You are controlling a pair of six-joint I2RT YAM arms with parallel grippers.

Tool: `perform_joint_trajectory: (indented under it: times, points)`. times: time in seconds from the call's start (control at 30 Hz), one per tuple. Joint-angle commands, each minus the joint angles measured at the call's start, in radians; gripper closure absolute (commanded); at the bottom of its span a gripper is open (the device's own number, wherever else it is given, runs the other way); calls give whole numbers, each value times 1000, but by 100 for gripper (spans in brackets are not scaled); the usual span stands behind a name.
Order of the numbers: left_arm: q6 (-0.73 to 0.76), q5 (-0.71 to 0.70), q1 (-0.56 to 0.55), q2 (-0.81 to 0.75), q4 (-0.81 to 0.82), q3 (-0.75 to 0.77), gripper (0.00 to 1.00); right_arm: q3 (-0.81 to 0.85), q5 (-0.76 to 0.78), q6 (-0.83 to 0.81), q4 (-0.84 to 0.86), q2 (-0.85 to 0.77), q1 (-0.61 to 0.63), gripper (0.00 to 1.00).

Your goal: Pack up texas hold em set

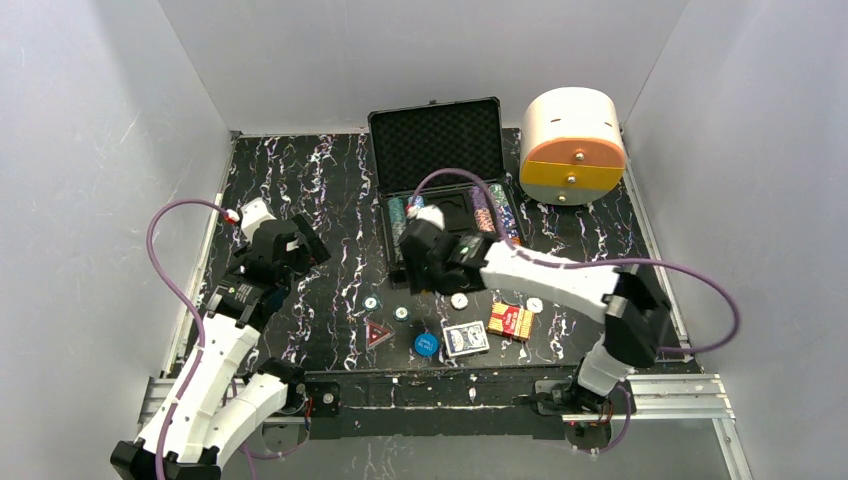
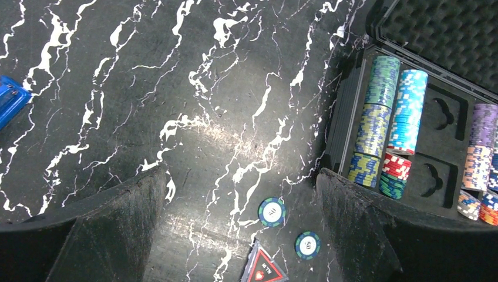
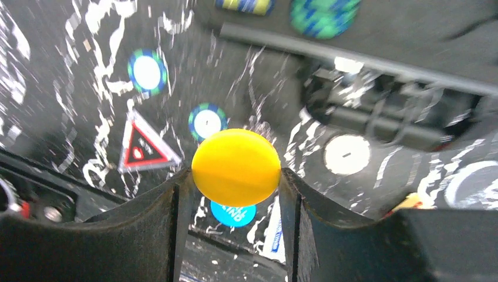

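Marbled black table (image 1: 300,200): right tool (image 3: 235,174) pinches a yellow button (image 3: 236,158), left tool (image 2: 241,189) gapes wide, empty.

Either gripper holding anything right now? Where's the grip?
Right gripper pinches a yellow round button by its opposite edges; left gripper is open, holding nothing.
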Motion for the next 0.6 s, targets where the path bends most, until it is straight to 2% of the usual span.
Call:
perform_joint_trajectory:
  times: [0.0, 0.13, 0.27, 0.43, 0.57]
  points:
    - [26, 45, -2, 8, 24, 14, 2, 34, 38, -56, 50, -106, -137, 53]
    - [34, 133, -1, 29, 55, 9, 2, 105, 72, -142, 99, -71, -260, 52]
    - [36, 207, -3, 62, 72, 9, 2, 229, 101, -219, 122, 38, -345, 52]
    - [25, 250, -1, 72, 81, -6, 2, 323, 108, -264, 131, 147, -405, 51]
    - [16, 274, -2, 75, 91, -25, 2, 337, 97, -275, 143, 205, -436, 50]
